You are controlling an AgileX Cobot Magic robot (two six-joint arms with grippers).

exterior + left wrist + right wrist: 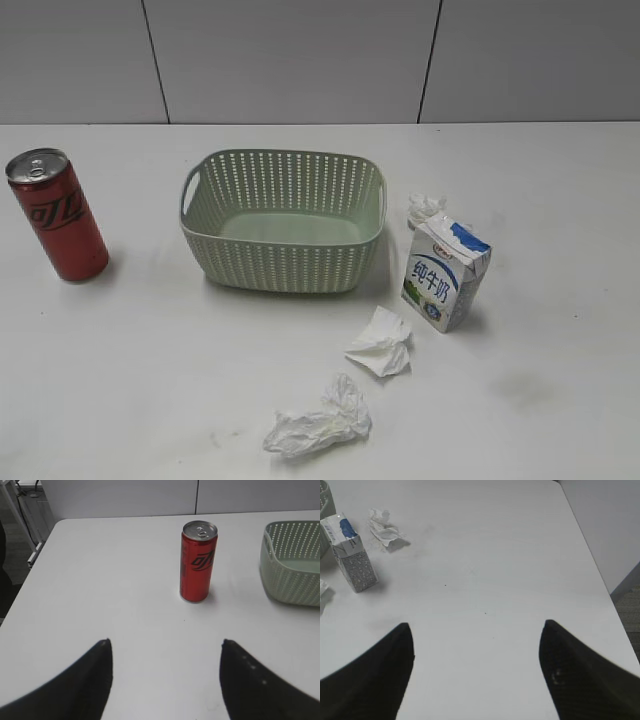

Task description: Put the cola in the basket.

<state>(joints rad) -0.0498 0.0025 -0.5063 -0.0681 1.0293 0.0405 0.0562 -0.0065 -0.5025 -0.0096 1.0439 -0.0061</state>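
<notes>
cola [57, 215]: upright at far left of table [150, 380], red with black lettering, script not readable, silver top.
left claw [166, 652]: spread wide, gripping nothing; cola [198, 561] straight ahead of the gap, well apart.
basket [283, 262]: sage green, perforated, right of cola, ahead-right of left claw.
milk carton [446, 272]: white and blue, chinese characters, just right of basket.
tissues [380, 343]: crumpled, near carton.
right claw [477, 642]: spread, holding nothing; carton [351, 554] ahead-left.
</notes>
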